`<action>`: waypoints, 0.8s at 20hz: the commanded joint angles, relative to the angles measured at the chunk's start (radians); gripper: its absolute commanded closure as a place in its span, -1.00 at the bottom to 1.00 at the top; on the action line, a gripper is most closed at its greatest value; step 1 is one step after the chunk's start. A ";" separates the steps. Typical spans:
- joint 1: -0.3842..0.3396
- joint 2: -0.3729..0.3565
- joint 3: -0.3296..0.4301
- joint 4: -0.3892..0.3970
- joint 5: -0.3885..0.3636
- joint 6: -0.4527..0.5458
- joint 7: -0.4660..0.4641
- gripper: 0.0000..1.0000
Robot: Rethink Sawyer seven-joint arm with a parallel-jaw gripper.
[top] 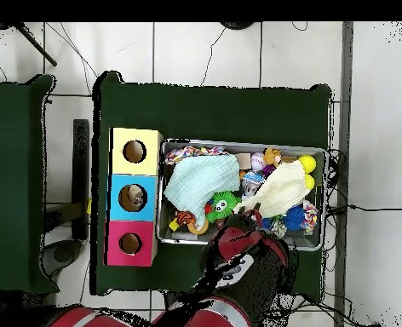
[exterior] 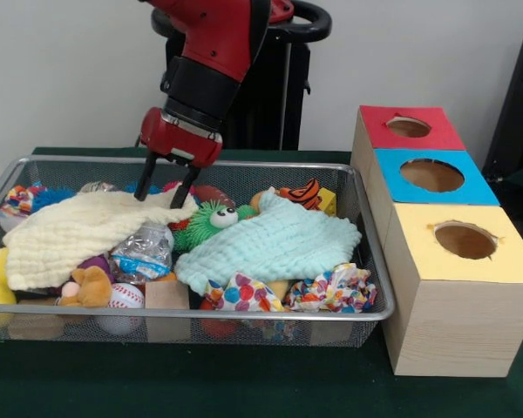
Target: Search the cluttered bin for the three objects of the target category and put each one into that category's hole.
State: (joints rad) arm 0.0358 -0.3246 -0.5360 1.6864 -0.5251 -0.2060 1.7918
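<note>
Hovering over wire bin's (exterior: 376,261) far side, gripper (exterior: 163,192) spread, empty; tips just above yellow cloth's (exterior: 74,231) upper edge, cloth directly below.

Robotics lab: green-clothed table (exterior: 244,383), tiled floor (top: 204,51) with trailing cables (top: 358,207), plain white wall (exterior: 70,70).

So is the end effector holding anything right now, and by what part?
Nothing held. The end effector is open, its fingers spread just above the far edge of the cream cloth.

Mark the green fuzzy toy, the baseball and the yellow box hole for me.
green fuzzy toy (exterior: 211,223), front view, on its body
baseball (exterior: 125,296), front view, centre
yellow box hole (exterior: 465,239), front view, inside the opening
</note>
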 commanded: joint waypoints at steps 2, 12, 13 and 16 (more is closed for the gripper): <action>-0.048 -0.034 0.217 -0.102 0.062 0.150 0.102 -1.00; -0.042 -0.037 0.222 -0.109 0.074 0.160 0.111 -1.00; -0.041 -0.036 0.221 -0.112 0.074 0.162 0.110 -1.00; -0.042 -0.038 0.224 -0.114 0.075 0.168 0.106 -1.00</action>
State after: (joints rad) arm 0.0120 -0.3653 -0.4475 1.6688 -0.5074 -0.1315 1.7918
